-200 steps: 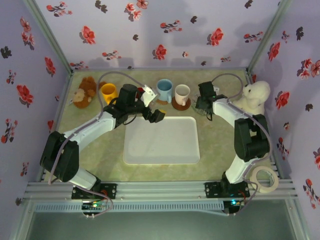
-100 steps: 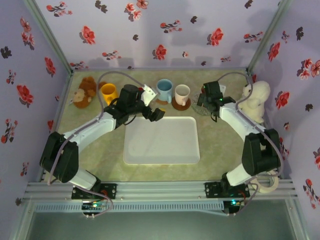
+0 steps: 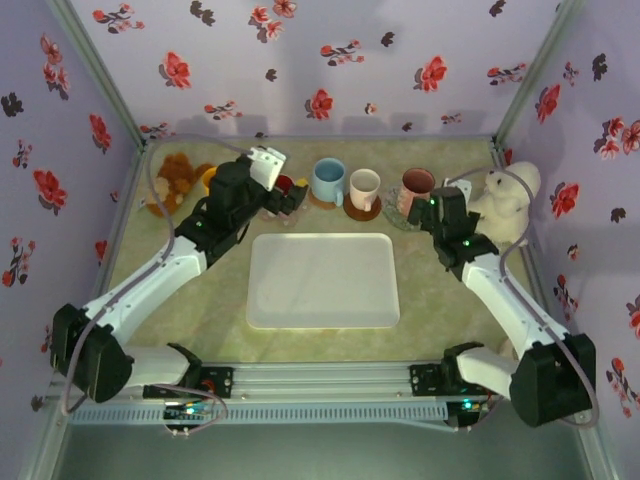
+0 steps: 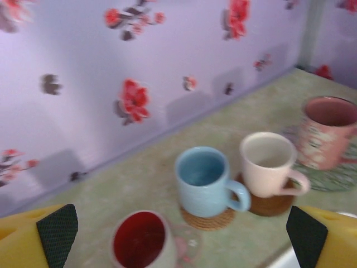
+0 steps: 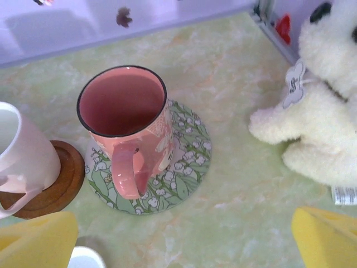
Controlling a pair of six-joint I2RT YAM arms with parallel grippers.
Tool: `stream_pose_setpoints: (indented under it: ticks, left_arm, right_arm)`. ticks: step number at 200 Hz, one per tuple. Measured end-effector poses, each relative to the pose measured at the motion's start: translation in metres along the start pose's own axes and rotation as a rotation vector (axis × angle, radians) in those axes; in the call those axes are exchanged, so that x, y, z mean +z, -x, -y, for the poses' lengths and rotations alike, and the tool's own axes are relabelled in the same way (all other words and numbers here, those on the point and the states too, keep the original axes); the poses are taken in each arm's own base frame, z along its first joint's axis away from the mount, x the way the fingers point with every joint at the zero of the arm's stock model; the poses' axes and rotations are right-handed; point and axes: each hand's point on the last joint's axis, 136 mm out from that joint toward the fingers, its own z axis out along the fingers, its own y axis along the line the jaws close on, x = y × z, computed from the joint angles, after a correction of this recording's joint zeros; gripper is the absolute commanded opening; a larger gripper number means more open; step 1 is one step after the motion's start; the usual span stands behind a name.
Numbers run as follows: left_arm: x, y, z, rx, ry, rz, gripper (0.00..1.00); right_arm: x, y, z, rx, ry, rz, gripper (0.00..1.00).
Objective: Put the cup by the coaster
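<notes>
Pink cup point(image 5: 125, 114) upright on floral coaster point(image 5: 187, 153), toward back right corner of counter point(image 5: 234, 223), handle facing near edge, white plush bear point(image 5: 329, 111) just beside. Right jaws spread wide, gripping nothing; left jaws likewise apart, near red cup point(image 4: 139, 240) along back edge. For clean finish: pull right jaws straight up and back, clear of handle, without nudging bear or beige cup point(image 5: 22, 151).

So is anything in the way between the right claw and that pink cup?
Nothing visible. The pink cup stands on the flowered coaster, with bare table between it and the open right gripper; white cup and plush toy sit aside.
</notes>
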Motion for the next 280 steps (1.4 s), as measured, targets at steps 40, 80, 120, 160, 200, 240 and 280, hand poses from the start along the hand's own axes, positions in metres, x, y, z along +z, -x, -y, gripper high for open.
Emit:
stream_pose_setpoints:
  ticks: [40,80,120,160,200,240,280]
  left_arm:
    - [-0.026,-0.031,-0.065,-0.016,0.316,-0.037,0.99]
    - [-0.068,-0.089,-0.118,-0.031,0.568,-0.112,0.99]
    - [-0.099,-0.125,-0.152,-0.105,0.725,-0.14,0.99]
    - [-0.101,-0.171,-0.161,-0.165,0.782,-0.202,0.99]
    - [-0.099,-0.218,-0.166,-0.203,0.825,-0.255,0.99]
    - [-0.086,-0.232,-0.179,-0.223,0.866,-0.251,0.99]
    - [-0.072,-0.249,-0.185,-0.203,0.879,-0.274,0.99]
  right_arm:
    - [-0.008,-0.015,0.014,-0.058,0.002,0.112,0.99]
    - [-0.019,-0.02,0.035,-0.042,-0.043,0.272,0.99]
    - [-0.02,-0.029,0.056,-0.005,-0.107,0.353,0.99]
    - [-0.017,-0.038,0.076,0.044,-0.163,0.396,0.99]
    - [-0.013,-0.039,0.09,0.079,-0.197,0.412,0.99]
    - [0.004,-0.05,0.091,0.069,-0.209,0.366,0.99]
    - [0.03,-0.066,0.085,0.031,-0.213,0.281,0.99]
